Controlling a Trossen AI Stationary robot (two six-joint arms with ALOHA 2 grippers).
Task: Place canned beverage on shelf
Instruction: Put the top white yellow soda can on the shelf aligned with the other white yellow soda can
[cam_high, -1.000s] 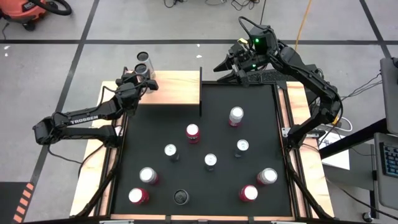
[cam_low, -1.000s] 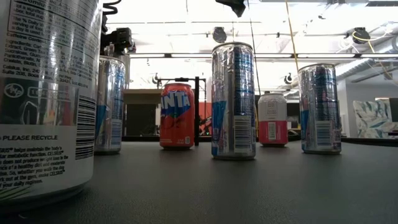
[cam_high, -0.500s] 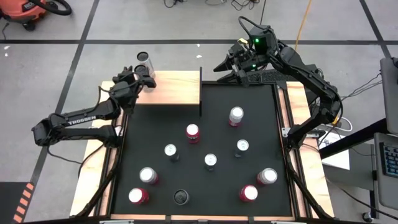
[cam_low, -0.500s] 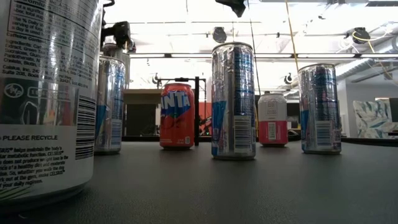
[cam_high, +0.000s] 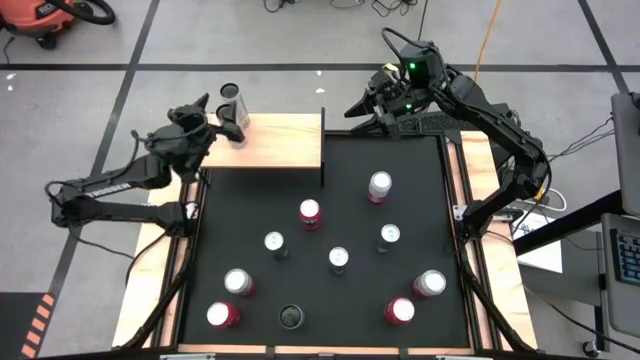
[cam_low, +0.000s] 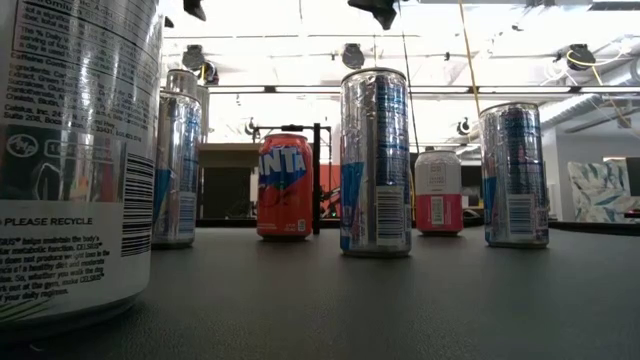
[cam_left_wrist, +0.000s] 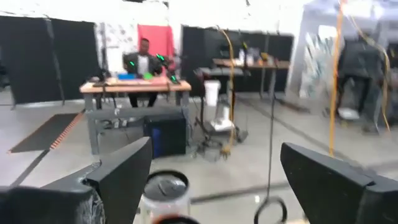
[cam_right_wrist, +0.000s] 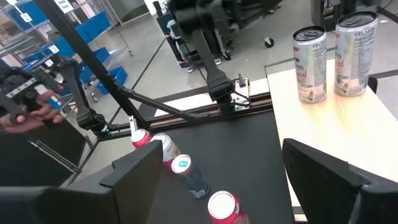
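Observation:
Two tall silver cans stand upright, on their bases, at the far left corner of the pale wooden shelf. The right wrist view shows them too. My left gripper hangs open, raised, just left of the nearer can and clear of it. In its wrist view a can top shows low between the spread fingers. My right gripper waits open above the mat's far edge, holding nothing.
Several more cans stand upright on the black mat, among them a red-topped one and a silver one. A black upright bounds the shelf's right end. One can stands close to the low camera.
My left gripper has drawn back from the can on the shelf toward the table's left edge and has risen well above it. The can stays upright where it was. My right arm has kept still.

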